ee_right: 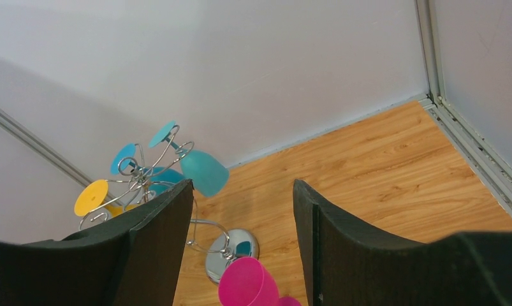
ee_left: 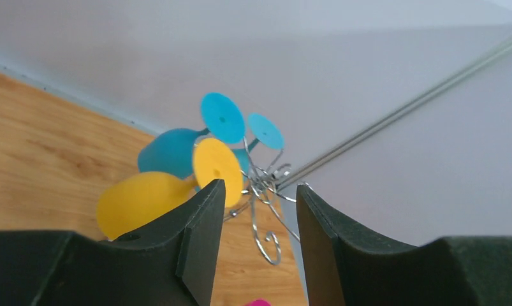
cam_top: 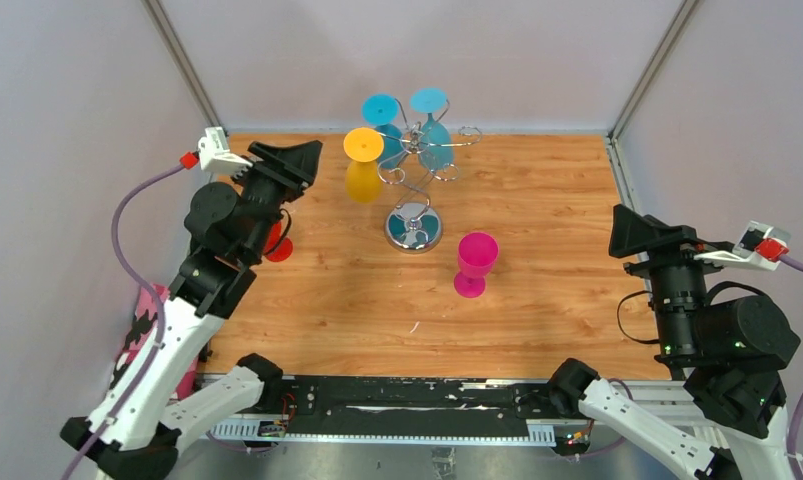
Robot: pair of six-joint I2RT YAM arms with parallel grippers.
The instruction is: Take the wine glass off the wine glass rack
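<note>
The chrome wine glass rack (cam_top: 414,228) stands at the back middle of the table on its round mirrored base. A yellow wine glass (cam_top: 362,165) and two blue wine glasses (cam_top: 434,140) hang upside down from its curled arms. My left gripper (cam_top: 297,160) is open and empty, just left of the yellow glass and apart from it. In the left wrist view the yellow glass (ee_left: 138,201) sits left of the open fingers and the rack's wire arms (ee_left: 266,191) show between them. My right gripper (cam_top: 637,230) is open and empty, far right of the rack.
A pink wine glass (cam_top: 474,263) stands upright on the table right of the rack base; it also shows in the right wrist view (ee_right: 247,284). A red glass (cam_top: 277,243) is partly hidden behind my left arm. Walls enclose the back and both sides.
</note>
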